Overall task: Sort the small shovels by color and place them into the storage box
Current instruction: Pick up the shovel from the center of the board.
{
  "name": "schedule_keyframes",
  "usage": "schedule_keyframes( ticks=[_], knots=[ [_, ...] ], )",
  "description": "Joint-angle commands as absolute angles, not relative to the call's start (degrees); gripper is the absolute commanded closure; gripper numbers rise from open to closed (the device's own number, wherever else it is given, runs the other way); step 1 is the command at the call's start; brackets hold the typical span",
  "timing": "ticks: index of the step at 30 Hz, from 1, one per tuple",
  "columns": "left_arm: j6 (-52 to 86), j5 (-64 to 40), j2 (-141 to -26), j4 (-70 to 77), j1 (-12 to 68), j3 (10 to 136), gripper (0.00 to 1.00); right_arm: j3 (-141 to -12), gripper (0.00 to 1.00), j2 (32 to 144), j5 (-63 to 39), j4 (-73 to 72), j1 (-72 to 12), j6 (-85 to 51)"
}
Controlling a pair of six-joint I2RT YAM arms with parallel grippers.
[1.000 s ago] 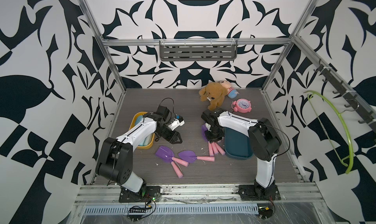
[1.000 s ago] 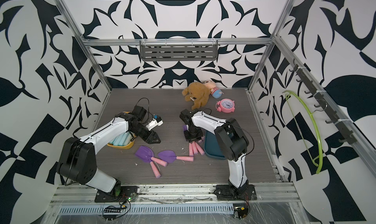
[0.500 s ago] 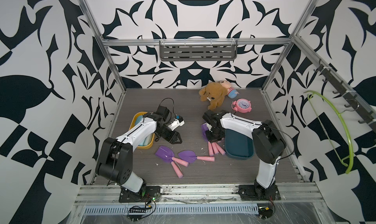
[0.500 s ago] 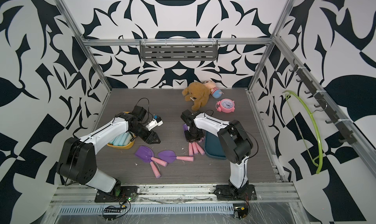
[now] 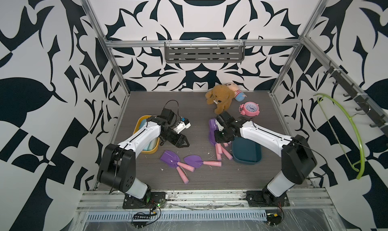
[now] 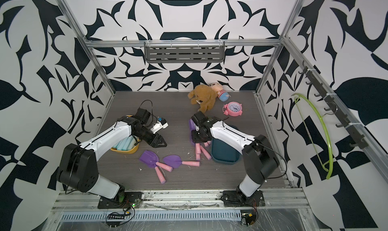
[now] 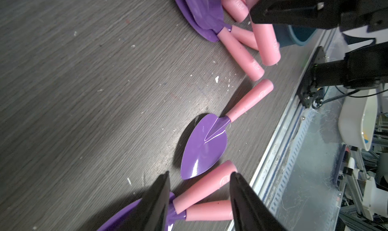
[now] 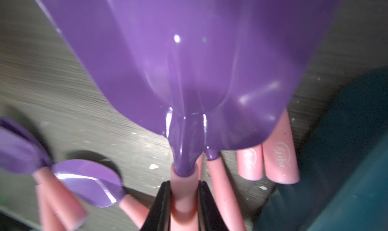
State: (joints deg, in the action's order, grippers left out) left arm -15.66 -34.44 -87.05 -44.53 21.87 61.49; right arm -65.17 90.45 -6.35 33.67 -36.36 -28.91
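Right pincer (image 8: pixel 184 184) has clamped purple shovel (image 8: pixel 189 62) beside teal box (image 5: pixel 247 161); left pincer (image 7: pixel 199 174) gapes empty.

The pink handles (image 8: pixel 280 156) beside the teal storage box (image 8: pixel 346 146) bore a pale cursive logo, too blurred to read. The numerals on the pink alarm clock (image 5: pixel 249 109), behind that box, were too small to read.

Loose shovels (image 5: pixel 193 159) lie front-centre on the worktop (image 5: pixel 147 106), between a left storage box (image 5: pixel 149 152) holding others and a right storage box (image 5: pixel 247 156). A plush toy (image 5: pixel 220 98) and alarm clock (image 5: pixel 249 108) sit behind.
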Motion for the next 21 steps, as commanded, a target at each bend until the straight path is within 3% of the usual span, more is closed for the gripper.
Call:
schedule_keyframes(
  ticks=[1, 10, 21],
  knots=[
    [-11.4, -43.5, -85.4, -40.6, 21.9, 61.7, 0.44, -62.6, 1.0, 83.9, -10.7, 17.1, -37.8, -33.1],
    [-1.0, -59.8, -87.5, -31.4, 21.9, 59.0, 0.41, -62.6, 1.0, 84.3, -9.4, -0.5, -46.3, -37.8],
    [0.3, -55.9, -84.6, -27.3, 21.8, 55.6, 0.47, -62.3, 1.0, 85.2, -9.4, -6.7, -47.7, -39.8]
  ],
)
